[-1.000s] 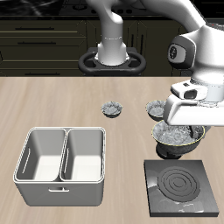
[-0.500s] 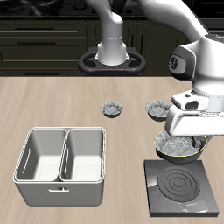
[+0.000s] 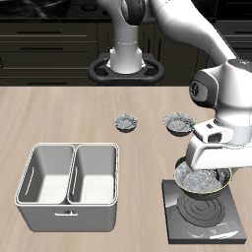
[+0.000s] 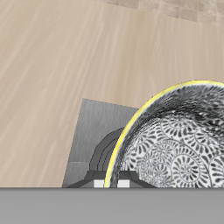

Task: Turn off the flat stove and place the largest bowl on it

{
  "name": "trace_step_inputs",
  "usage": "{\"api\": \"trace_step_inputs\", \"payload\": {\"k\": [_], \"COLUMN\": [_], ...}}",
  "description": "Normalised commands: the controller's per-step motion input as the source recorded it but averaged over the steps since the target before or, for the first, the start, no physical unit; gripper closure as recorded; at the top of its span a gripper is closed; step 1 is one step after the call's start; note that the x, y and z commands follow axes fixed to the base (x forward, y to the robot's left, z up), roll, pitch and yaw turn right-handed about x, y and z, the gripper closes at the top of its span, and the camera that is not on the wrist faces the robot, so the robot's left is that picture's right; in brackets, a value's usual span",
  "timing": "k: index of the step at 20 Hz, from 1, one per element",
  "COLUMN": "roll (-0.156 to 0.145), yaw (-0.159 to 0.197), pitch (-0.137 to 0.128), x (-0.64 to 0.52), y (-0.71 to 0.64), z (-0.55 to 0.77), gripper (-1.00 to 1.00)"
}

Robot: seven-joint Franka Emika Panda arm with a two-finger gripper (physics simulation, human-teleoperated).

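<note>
largest bowl (image 3: 202,179) above flat stove (image 3: 204,215), bin (image 3: 69,184) beside, two smaller bowls (image 3: 126,122) behind

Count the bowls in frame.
3. The largest bowl hangs in the pincer above the flat stove; two small bowls sit farther back on the table. None seem hidden.

Largest bowl (image 4: 179,131): grey-white lace pattern, yellow rim. Flat stove (image 3: 231,228): dark grey, grey rings. Bin (image 3: 69,177): white.
</note>
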Motion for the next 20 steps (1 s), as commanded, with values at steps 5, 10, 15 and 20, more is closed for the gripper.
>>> {"api": "trace_step_inputs", "payload": {"k": [5, 10, 15, 20], "roll": [-0.003, 0.006, -0.009, 0.002], "yaw": [0.000, 0.005, -0.014, 0.004], "pitch": [0.039, 0.016, -0.003, -0.003], "x": [0.07, 0.01, 0.02, -0.01], "y": [0.03, 0.01, -0.11, 0.01], "z": [-0.25, -0.07, 0.04, 0.02], "gripper": [1.00, -1.00, -1.00, -1.00]}}
